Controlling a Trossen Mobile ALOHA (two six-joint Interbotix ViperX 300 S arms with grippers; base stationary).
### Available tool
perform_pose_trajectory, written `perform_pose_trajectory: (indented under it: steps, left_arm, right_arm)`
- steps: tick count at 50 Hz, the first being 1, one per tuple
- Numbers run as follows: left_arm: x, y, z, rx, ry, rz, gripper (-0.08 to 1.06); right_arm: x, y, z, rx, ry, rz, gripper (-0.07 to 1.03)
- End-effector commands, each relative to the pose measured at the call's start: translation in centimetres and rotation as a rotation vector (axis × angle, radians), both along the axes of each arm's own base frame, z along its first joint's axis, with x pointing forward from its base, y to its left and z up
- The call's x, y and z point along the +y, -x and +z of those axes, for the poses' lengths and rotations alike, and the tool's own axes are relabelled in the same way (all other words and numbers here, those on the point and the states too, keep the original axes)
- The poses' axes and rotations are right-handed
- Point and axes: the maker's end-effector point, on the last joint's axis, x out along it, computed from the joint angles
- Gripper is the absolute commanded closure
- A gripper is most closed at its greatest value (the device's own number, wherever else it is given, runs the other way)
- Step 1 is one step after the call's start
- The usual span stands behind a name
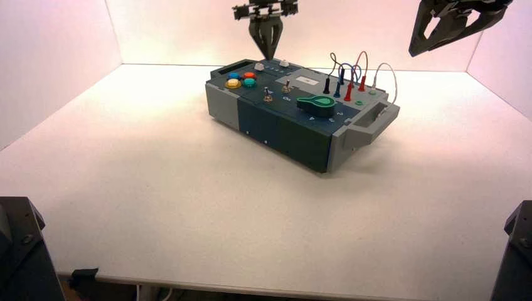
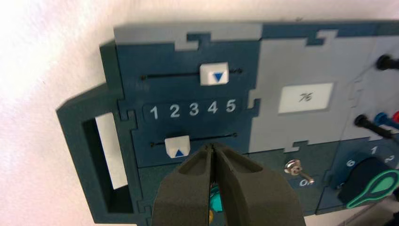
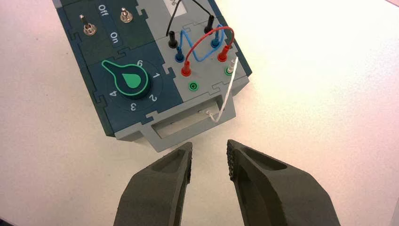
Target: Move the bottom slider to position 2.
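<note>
Below the printed number row point(image 2: 193, 108), the white bottom slider point(image 2: 178, 146) already appears to point at 2, so the closed left gripper point(image 2: 211, 147), over that same side of the row, would best lift straight away without nudging it. Well to the row's right, the right gripper point(image 3: 210, 160) idles, jaws apart.

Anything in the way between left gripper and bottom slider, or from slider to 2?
Nothing visible between left gripper and bottom slider. The slider already sits by the 2, so no stretch left to block.
</note>
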Motion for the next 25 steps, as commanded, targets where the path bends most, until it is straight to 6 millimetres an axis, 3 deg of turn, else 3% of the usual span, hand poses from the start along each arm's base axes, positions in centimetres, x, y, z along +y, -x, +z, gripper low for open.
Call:
perform_pose_trajectory:
  steps: [1,15,25]
  left_arm:
    - [0.3,-1.2,4.8,-0.107,0.02,0.017,1.01]
    - [3.8,-3.2,4.6,-0.114,0.007,0.089,1.01]
    - [4.5,-3.4,3.6,-0.097,-0.001,0.104,1.01]
  right_arm:
    - [0.1,-0.6,1.0,-0.031,-0.008,-0.003,0.55]
    - [0.1,-0.6,1.1,-0.032,-0.01,-0.004,0.55]
    - [0.1,-0.7,1.1,-0.033,-0.011,-0.004,0.55]
